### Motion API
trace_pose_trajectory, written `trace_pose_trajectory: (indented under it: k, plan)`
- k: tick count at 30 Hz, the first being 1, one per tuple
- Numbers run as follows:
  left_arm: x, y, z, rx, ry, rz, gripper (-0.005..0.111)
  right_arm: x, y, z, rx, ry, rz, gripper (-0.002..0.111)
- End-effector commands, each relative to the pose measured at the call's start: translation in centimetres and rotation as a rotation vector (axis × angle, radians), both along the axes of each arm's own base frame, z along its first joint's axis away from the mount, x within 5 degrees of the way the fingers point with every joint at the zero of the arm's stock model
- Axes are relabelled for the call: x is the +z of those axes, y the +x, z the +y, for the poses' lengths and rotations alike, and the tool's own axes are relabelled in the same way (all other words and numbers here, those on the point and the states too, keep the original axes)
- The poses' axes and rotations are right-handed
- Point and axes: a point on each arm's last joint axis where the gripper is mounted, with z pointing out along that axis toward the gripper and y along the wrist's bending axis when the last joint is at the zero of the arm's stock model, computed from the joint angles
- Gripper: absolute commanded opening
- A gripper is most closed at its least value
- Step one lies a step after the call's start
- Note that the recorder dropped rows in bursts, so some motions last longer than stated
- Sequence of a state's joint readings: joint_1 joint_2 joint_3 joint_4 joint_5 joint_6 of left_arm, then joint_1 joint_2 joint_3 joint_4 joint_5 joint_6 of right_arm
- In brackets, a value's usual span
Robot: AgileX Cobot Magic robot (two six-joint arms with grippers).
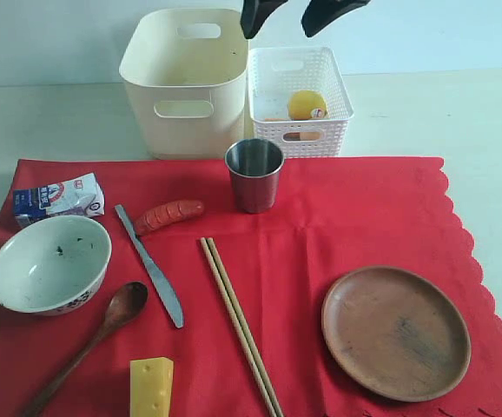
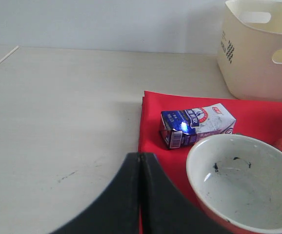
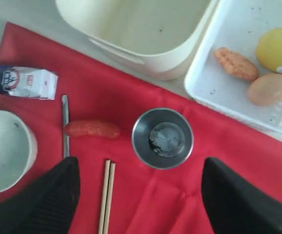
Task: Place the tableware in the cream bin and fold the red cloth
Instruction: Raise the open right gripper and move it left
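Observation:
The red cloth (image 1: 320,230) lies flat, bearing the white bowl (image 1: 49,261), steel cup (image 1: 254,174), knife (image 1: 151,265), dark spoon (image 1: 95,339), chopsticks (image 1: 241,326) and brown plate (image 1: 396,332). Behind the cloth stands the cream bin (image 1: 186,82), with nothing showing inside. My right gripper (image 1: 293,19) hangs open high above the cup (image 3: 163,138), with nothing between its fingers. My left gripper (image 2: 140,158) is shut and empty, well above the table at the cloth's left edge (image 2: 148,126), close to the bowl (image 2: 243,180). The exterior view does not show it.
A milk carton (image 1: 58,198), a sausage (image 1: 168,215) and a cheese wedge (image 1: 151,387) also lie on the cloth. The white lattice basket (image 1: 338,95) beside the bin holds a lemon (image 1: 307,105) and other food. Bare table lies left of the cloth.

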State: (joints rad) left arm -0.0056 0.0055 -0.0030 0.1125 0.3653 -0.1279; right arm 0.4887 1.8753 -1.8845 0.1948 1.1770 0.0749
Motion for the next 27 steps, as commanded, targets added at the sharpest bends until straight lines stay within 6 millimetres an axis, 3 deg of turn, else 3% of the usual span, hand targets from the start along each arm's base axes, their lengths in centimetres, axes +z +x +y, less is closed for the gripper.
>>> trace_pose_trajectory:
  k: [1, 17, 27]
  plan:
    - [0.1, 0.0, 0.0, -0.007, -0.001, -0.018, 0.000, 2.2, -2.3, 1.1, 0.078, 0.009, -0.038, 0.068]
    - [0.0, 0.0, 0.0, -0.006, -0.001, -0.016, 0.000, 7.2, -8.5, 3.0, 0.234, 0.039, -0.164, 0.068]
    - [0.0, 0.0, 0.0, -0.006, -0.001, -0.016, 0.000, 8.2, -11.8, 5.1, 0.346, 0.060, -0.190, 0.068]
